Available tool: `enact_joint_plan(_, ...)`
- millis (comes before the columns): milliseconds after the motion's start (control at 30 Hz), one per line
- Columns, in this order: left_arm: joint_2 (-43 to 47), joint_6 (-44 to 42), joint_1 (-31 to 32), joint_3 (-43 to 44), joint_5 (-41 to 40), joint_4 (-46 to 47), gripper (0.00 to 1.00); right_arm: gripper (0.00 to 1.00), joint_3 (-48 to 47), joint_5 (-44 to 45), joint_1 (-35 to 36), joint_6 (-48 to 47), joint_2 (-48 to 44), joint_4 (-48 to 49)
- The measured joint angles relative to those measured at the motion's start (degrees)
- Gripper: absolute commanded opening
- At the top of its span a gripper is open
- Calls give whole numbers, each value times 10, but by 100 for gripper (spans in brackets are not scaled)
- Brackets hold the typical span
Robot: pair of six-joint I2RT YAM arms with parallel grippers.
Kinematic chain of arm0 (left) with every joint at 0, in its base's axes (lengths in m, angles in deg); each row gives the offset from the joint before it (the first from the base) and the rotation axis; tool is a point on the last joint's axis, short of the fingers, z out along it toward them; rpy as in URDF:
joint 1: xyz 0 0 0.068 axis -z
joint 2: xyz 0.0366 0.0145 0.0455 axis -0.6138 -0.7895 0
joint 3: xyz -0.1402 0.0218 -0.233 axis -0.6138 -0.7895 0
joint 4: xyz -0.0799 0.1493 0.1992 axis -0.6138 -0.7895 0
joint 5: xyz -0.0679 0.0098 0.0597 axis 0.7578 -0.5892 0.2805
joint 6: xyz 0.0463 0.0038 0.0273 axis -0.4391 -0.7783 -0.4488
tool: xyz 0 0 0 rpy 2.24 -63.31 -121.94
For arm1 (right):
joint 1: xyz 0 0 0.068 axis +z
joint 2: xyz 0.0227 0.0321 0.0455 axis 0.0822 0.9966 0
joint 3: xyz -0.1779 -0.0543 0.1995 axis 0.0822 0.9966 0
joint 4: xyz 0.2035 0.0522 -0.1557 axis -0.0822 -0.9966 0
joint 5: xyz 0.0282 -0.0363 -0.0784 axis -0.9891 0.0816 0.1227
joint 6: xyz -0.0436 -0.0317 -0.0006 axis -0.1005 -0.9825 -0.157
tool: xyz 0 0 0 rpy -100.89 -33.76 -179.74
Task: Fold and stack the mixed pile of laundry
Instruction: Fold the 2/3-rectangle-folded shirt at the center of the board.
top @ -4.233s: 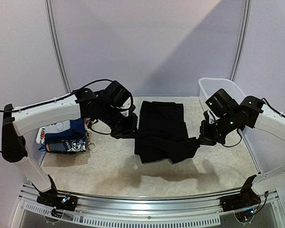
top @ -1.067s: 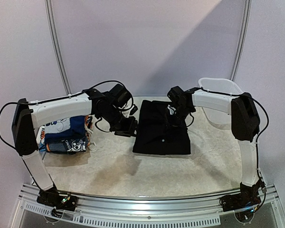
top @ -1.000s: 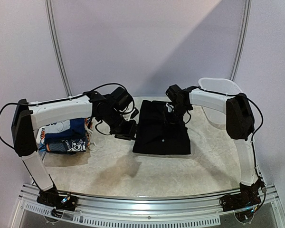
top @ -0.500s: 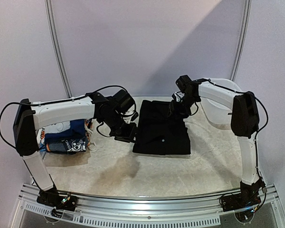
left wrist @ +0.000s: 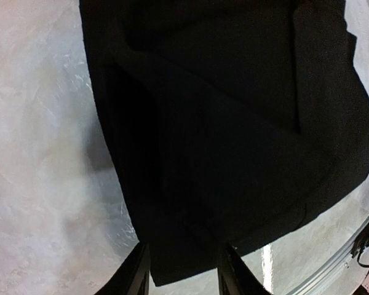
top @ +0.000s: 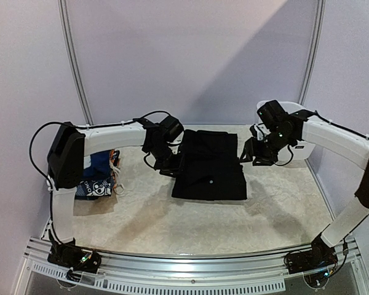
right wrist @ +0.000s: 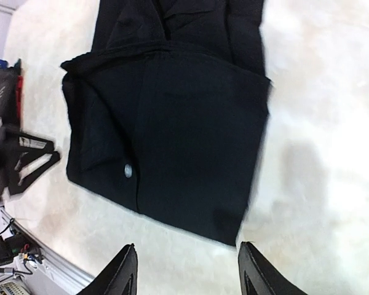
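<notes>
Since a few seconds ago the large plain black garment [top: 209,163] has gone from hanging between the two claws to lying flat. Over the last second the right arm has also drawn off it to its right, while the left arm has closed in on its left edge.

The black garment now lies as a neat folded rectangle on the beige speckled table [top: 190,233], with a small pale button [right wrist: 128,171] showing on its top layer. Well to its left sits a low stack of folded blue cartoon-print and navy cloth [top: 98,178].

The left gripper [top: 175,167] is at the black garment's left hem. In the wrist view its fingers [left wrist: 138,273] stand parted with the hem's corner between them, not seen pinching it. The right gripper [top: 251,153] hovers just off the garment's right side, released and empty, with its fingers [right wrist: 126,270] wide apart over bare table. Beyond it, further right, the white plastic tub [top: 298,106] is mostly hidden by the arm, and its contents cannot be seen.

As a judgement, the folding of this piece looks finished or nearly so. What appears left is to carry it onto the stack to its left. No loose unfolded laundry shows anywhere around it.
</notes>
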Motion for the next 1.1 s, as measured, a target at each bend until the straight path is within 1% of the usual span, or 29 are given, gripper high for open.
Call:
enact_joint_plan(133,-33,-4,-12,29,2,-1,34,57,58,19,0,25,-100,-10)
enact_joint_plan(267,-58,-7,-15,50,13,0,29,58,90,37,0,44,-153,-27)
enact_joint_plan(333,-70,-8,-15,61,20,-1,22,58,105,47,0,54,-176,-40)
enact_joint_plan(433,-84,-9,-15,76,28,-1,3,58,111,57,0,64,-193,-54)
enact_joint_plan(467,-89,-11,-15,81,31,-1,0,58,111,59,0,67,-196,-57)
enact_joint_plan(700,-109,1,-18,128,52,1,0,58,110,74,0,73,-201,-73)
enact_joint_plan(867,-118,45,-27,183,79,15,0,59,105,77,0,75,-198,-76)
enact_joint_plan(900,-122,59,-31,194,87,23,2,59,105,78,0,76,-196,-75)
enact_joint_plan(1000,-137,104,-45,219,106,56,12,59,104,79,0,80,-192,-75)
enact_joint_plan(1100,-162,168,-62,226,131,105,21,59,104,79,0,82,-185,-71)
